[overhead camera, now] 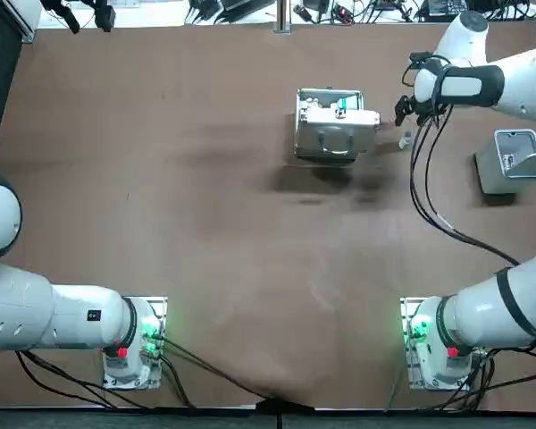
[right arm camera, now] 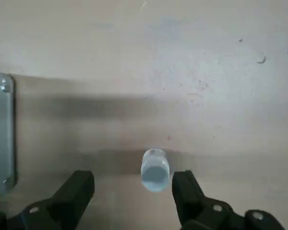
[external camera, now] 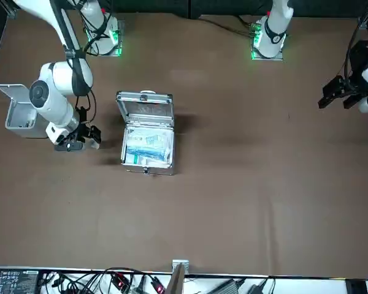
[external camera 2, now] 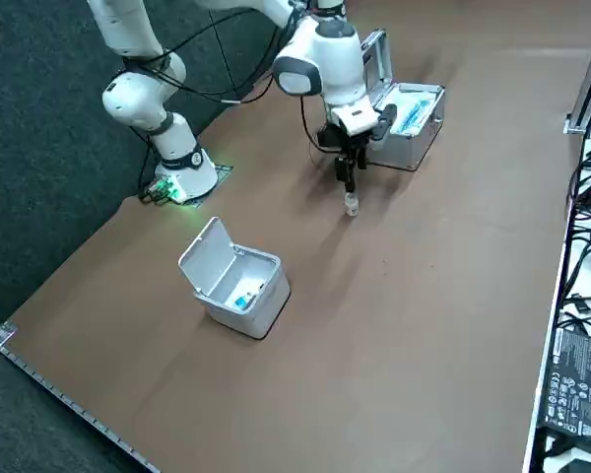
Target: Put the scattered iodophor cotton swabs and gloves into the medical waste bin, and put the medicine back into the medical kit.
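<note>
My right gripper (right arm camera: 132, 184) hangs spread wide and holding nothing, one finger on each side of the small medicine bottle (right arm camera: 155, 171). The bottle stands upright on the table just beside the open medical kit (overhead camera: 326, 143), on the side facing the medical waste bin (overhead camera: 493, 174). I see no swabs or gloves lying loose and something already sits in the bin, so I judge that half done; grasping this bottle and carrying it into the kit is what remains.
</note>
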Available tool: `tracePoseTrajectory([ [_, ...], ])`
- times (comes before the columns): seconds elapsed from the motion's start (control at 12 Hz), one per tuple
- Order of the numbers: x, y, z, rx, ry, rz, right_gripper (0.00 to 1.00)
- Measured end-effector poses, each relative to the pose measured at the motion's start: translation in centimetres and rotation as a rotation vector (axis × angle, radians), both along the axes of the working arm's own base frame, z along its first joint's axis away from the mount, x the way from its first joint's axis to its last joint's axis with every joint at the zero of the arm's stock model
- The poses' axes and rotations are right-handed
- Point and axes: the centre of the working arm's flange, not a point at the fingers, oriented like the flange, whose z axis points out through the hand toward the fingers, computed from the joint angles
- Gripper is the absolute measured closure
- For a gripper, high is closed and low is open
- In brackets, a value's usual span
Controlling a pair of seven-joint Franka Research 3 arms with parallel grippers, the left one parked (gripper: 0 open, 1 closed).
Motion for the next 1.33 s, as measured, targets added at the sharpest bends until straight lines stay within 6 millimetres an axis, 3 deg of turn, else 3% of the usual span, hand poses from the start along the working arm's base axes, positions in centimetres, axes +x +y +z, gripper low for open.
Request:
tracePoseTrajectory([
  [0.25,-0.1,-0.4,-2.0,-0.016,0.012,0.013,0.00],
  [0.67,-0.2,-0.9,-3.5,-0.024,0.030,0.010,0.03],
  [1.33,-0.3,-1.2,-4.0,-0.024,0.036,0.005,0.24],
])
